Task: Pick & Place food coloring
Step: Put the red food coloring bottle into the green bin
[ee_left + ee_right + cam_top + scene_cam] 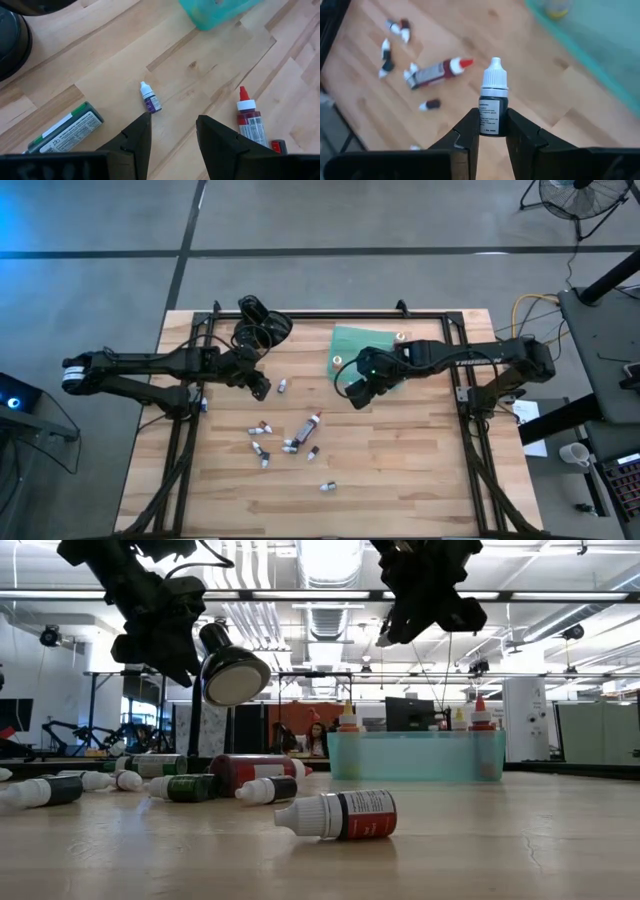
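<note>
Dark bottle [493, 107] in right gripper [492, 131], seemingly upright

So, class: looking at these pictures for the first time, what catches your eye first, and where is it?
Most striking is the right pincer shut on a small dark bottle with a white cap, held above the table near the teal tray. Next, the scatter of tiny bottles lying mid-table around a larger red one. The left pincer hovers open over a purple-labelled bottle.
</note>
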Tool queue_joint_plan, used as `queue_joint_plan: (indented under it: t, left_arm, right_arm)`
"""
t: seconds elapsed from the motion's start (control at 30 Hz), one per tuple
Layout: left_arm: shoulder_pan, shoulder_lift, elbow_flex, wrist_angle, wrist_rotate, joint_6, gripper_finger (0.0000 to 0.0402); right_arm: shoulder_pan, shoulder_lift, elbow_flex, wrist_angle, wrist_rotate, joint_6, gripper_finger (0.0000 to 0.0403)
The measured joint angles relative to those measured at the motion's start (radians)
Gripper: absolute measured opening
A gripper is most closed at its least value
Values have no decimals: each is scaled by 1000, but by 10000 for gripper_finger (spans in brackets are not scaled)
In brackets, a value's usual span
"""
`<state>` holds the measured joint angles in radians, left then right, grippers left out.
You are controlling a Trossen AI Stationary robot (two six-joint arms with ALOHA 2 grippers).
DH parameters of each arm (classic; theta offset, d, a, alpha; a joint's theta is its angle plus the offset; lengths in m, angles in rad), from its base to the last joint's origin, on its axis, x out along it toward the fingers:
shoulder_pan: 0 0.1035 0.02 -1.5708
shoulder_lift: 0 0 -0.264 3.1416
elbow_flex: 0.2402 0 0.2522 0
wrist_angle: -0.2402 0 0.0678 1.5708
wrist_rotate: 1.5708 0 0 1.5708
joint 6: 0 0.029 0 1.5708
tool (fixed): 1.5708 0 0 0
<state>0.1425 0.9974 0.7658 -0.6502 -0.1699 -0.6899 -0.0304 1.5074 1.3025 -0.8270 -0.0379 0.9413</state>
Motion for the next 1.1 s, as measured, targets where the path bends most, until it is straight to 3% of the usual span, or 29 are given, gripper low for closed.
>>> queue_joint_plan:
  t: [0.23, 0.37, 0.6, 1.1]
  left_arm:
    - [0, 0, 0, 0, -4, 0, 129]
    - [0, 0, -1, 1, -4, 0, 129]
    - [0, 0, -1, 12, -6, 1, 129]
    - [0, 0, -1, 11, -5, -26, 129]
  right_arm:
    - [-1, 16, -2, -9, -12, 1, 70]
    - [-16, 31, -2, -9, 66, -3, 70]
    - [-166, 83, -2, -8, 120, -27, 70]
    - [-349, 235, -2, -19, 55, -174, 70]
